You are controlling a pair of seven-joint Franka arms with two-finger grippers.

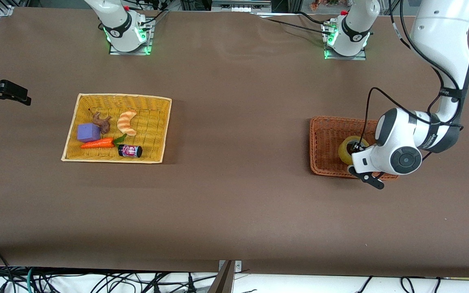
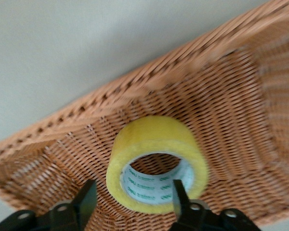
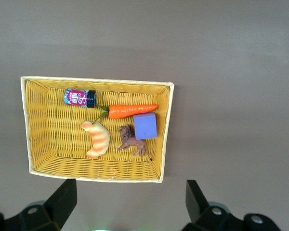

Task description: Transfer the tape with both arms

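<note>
The tape, a yellowish roll with a wide hole, lies flat in the orange-brown wicker basket toward the left arm's end of the table. My left gripper is above the tape in that basket. In the left wrist view the gripper is open. One finger is outside the roll and the other is in front of its hole, but they are above the tape, not around its wall. My right gripper is open and empty, high over the table; it shows at the left edge of the front view.
A yellow wicker basket toward the right arm's end holds a striped croissant toy, a purple block, a carrot, a small brown animal figure and a small jar. It also shows in the right wrist view.
</note>
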